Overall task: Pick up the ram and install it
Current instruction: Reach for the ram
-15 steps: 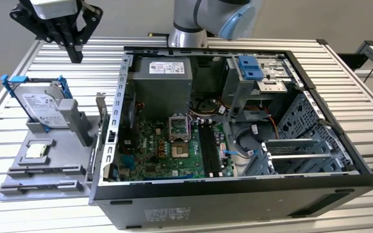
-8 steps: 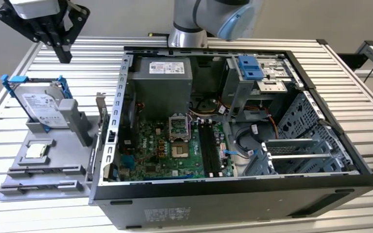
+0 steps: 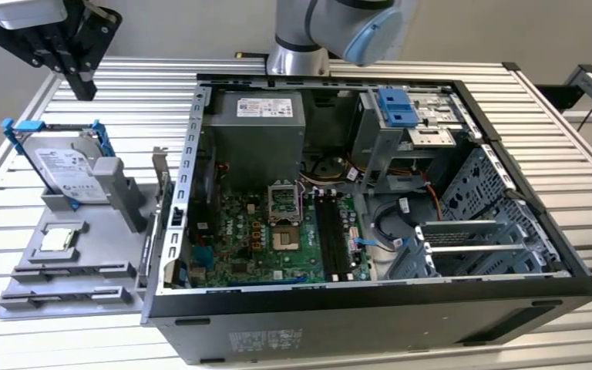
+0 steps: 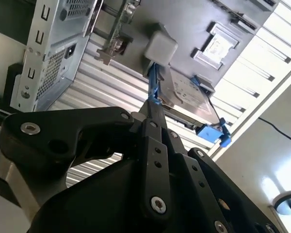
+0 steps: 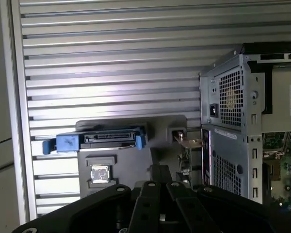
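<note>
Slatted metal worktop [image 3: 543, 100] carried an open computer case [image 3: 378, 331] and, at the exterior view's left of it, a grey holder tray [image 3: 28, 297]. On this tray a hard drive [image 3: 65, 166] in a blue bracket leaned against a post, and a small square processor chip [image 3: 58, 239] lay in its pocket nearer to the camera. The hand [image 3: 83, 91] hung high above the far end of the tray, well apart from everything. Its fingers seemed to us pressed together with nothing between them.

We could not pick out the ram with certainty. The long pockets [image 3: 70, 271] of the tray looked bare. Inside the case a dark narrow strip stood among the memory slots [image 3: 329, 231] beside the processor socket. We judged that the ram was perhaps seated there, but we could not tell a stick from an empty slot.

For this work we thought it wise to grip the stick by its long edges near the middle and hold it upright and parallel to the slot. It should then be pressed evenly, so that no end stays raised. Such a thin board bends easily, and the cables near the slots could catch the fingers.

White labels sat on the hard drive, on the power supply [image 3: 260, 116] and on the front of the case, but their print was too small for us to read
</note>
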Controlling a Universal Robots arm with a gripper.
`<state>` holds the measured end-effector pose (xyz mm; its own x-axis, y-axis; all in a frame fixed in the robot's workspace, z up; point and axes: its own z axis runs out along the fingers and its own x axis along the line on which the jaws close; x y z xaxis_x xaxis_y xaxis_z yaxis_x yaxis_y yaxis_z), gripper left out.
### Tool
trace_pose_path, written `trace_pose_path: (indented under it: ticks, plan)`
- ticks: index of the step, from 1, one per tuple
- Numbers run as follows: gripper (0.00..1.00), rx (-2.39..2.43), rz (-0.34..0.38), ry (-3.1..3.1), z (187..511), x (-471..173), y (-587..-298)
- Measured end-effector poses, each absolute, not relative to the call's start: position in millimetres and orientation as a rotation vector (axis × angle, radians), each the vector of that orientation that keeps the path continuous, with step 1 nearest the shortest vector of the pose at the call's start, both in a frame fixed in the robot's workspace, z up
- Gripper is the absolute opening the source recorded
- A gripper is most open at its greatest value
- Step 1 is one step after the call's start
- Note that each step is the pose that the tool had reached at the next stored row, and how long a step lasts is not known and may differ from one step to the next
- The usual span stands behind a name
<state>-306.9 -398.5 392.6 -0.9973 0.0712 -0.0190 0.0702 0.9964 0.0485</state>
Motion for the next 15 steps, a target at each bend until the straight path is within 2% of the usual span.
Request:
trace_pose_path:
  ticks: [15]
  plan:
    - [0.0, 0.1, 0.075, 3.118, 393, -349, -398]
